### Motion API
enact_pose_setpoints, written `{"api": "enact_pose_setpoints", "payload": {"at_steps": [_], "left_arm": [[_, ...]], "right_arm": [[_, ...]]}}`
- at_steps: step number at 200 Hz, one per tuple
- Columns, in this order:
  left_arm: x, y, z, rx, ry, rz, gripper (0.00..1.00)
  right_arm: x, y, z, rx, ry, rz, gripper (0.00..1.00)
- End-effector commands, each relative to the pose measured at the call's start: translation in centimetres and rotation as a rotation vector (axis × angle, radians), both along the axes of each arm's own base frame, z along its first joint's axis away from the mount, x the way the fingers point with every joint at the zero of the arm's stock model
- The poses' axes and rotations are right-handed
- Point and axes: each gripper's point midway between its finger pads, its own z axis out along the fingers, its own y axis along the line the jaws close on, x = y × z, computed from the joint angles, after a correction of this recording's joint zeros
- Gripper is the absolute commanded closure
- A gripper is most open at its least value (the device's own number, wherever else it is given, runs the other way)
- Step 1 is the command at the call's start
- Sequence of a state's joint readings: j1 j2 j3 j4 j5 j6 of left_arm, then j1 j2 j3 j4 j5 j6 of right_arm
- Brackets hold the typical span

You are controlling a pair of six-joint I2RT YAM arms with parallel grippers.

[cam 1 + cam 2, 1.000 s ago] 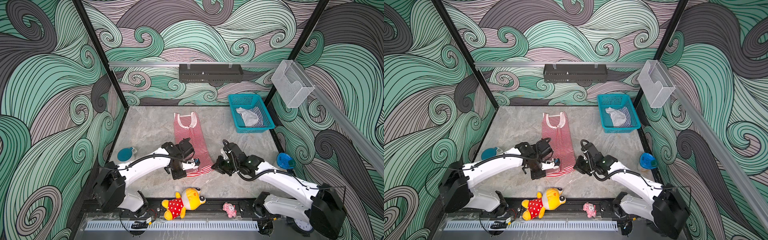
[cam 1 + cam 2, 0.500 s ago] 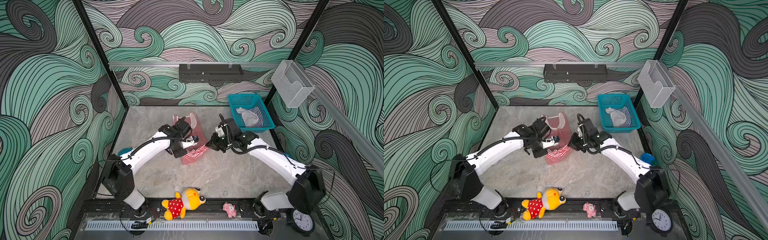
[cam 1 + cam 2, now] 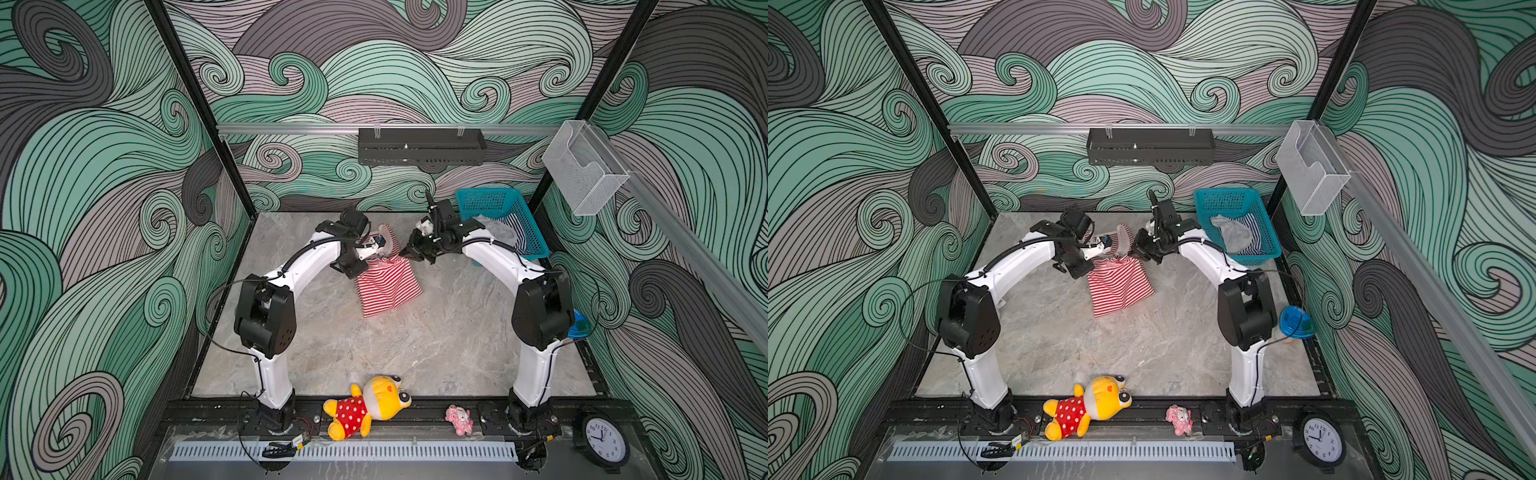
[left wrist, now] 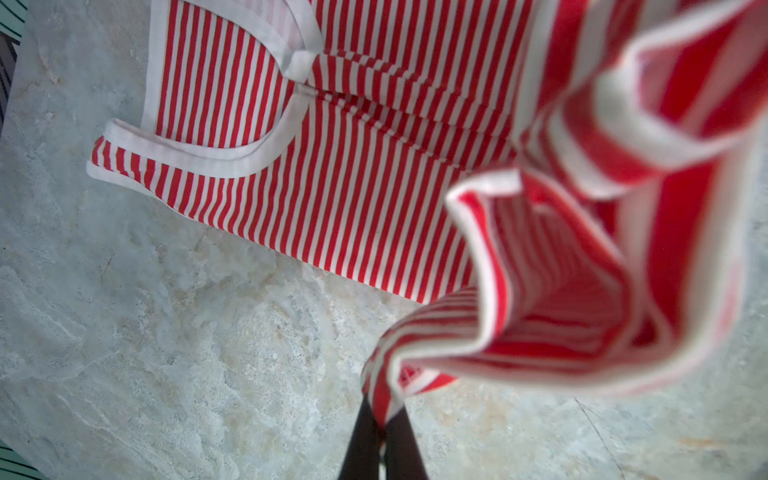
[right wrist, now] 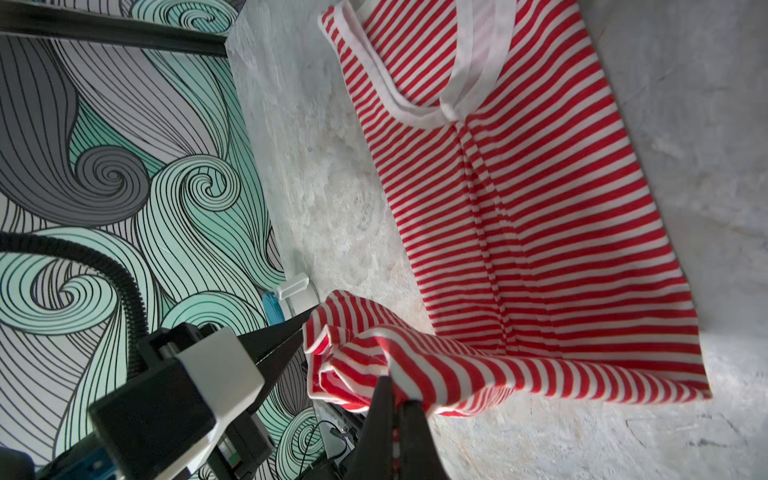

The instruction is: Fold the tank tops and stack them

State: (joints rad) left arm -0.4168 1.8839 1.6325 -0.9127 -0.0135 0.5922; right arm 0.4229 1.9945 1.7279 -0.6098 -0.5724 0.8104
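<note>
On the table [image 3: 415, 353], red-striped tank top [image 3: 388, 291] lengthwise front-to-back, neck rearward

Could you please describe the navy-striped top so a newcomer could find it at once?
At the far right corner of the grey marble-look tabletop stands a teal plastic mesh basket. Crumpled inside it, partly under pale grey fabric, lies the navy-and-white striped knit tank top. Its dark blue stripes set it apart from the red-and-white striped tank top out on the table.
</note>
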Motion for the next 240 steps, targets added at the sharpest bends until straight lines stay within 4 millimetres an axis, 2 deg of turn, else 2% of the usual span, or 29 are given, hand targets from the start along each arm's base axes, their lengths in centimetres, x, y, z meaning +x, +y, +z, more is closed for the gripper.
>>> {"api": "enact_pose_setpoints", "payload": {"at_steps": [1,33,61,88,98,111,128,142,155,173,189,213,224,240], "left_arm": [[2.4,0.0,-0.6,-0.024,-0.031,0.013,0.97],[4.6,0.3,-2.6,-0.011,0.0,0.064,0.97],[6.7,0.4,-3.7,-0.015,-0.026,0.101,0.97],[8.0,1.4,-5.0,0.044,-0.025,0.149,0.98],[8.4,1.6,-5.4,0.061,-0.031,0.154,0.98],[8.8,1.8,-5.7,0.072,-0.037,0.167,0.96],[9.4,2.1,-6.0,0.096,-0.049,0.187,0.84],[10.1,2.9,-6.0,0.13,-0.071,0.231,0.79],[11.1,3.6,-5.0,0.152,-0.13,0.282,0.77],[11.9,4.6,-3.2,0.169,-0.221,0.341,0.75],[11.1,4.4,-1.6,0.126,-0.234,0.357,0.75],[8.4,2.3,-0.5,0.005,-0.174,0.302,0.75],[7.1,1.3,-0.6,-0.039,-0.137,0.26,0.75],[5.8,-0.2,-1.3,-0.09,-0.079,0.215,0.76]], "right_arm": [[1.7,-0.7,-1.6,0.002,0.032,0.003,1.0],[4.5,0.3,-4.8,0.055,0.073,0.002,0.98],[6.9,0.1,-7.3,0.049,0.099,-0.021,0.98],[8.6,0.0,-8.6,0.069,0.114,-0.037,0.96],[9.1,-0.2,-9.0,0.071,0.123,-0.046,0.93],[9.7,-0.4,-9.1,0.081,0.12,-0.054,0.77],[10.3,-0.6,-8.4,0.095,0.102,-0.062,0.61],[10.8,-0.9,-7.4,0.095,0.067,-0.068,0.55],[10.9,-0.9,-6.1,0.106,0.035,-0.067,0.54],[10.1,-1.0,-5.0,0.1,0.011,-0.071,0.55],[8.6,-1.0,-4.8,0.071,0.0,-0.06,0.57],[6.2,-0.3,-5.3,0.034,0.002,-0.019,0.75],[5.5,0.1,-6.0,0.017,0.016,-0.002,0.85],[4.8,0.9,-7.3,-0.003,0.041,0.018,0.94]]}}
